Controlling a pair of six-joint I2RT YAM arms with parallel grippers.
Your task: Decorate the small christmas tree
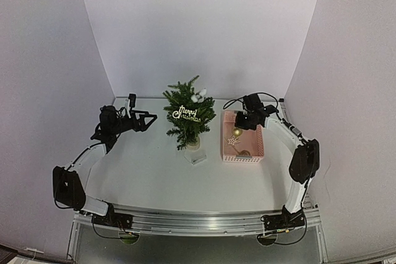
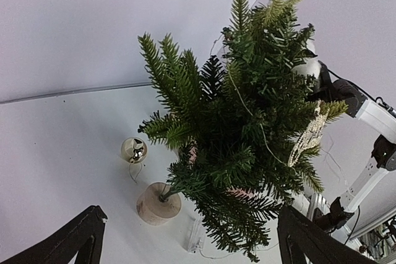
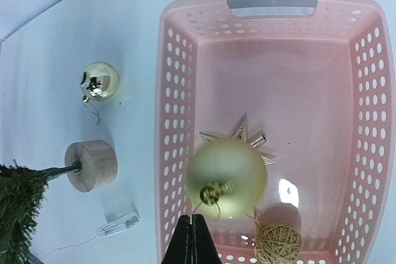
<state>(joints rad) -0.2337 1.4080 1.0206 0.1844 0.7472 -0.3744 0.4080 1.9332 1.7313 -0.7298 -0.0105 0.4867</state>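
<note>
Christmas tree (image 1: 189,115) stands mid-table toward the far wall, between the two arms. It is a small dark green fir, bushy with needle branches, on a thin stem rising from a pale round wooden base (image 3: 91,165). A glittery "Merry Christmas" sign (image 1: 185,114) hangs on its near side, and a white ornament (image 1: 198,96) sits near the top. The left gripper (image 1: 150,117), just left of the tree, is spread wide with nothing in it. The right gripper (image 3: 193,239), over the pink basket (image 3: 176,91) right of the tree, is pinched closed on the string of a gold ball (image 3: 227,177) that dangles above a star (image 3: 247,135).
</note>
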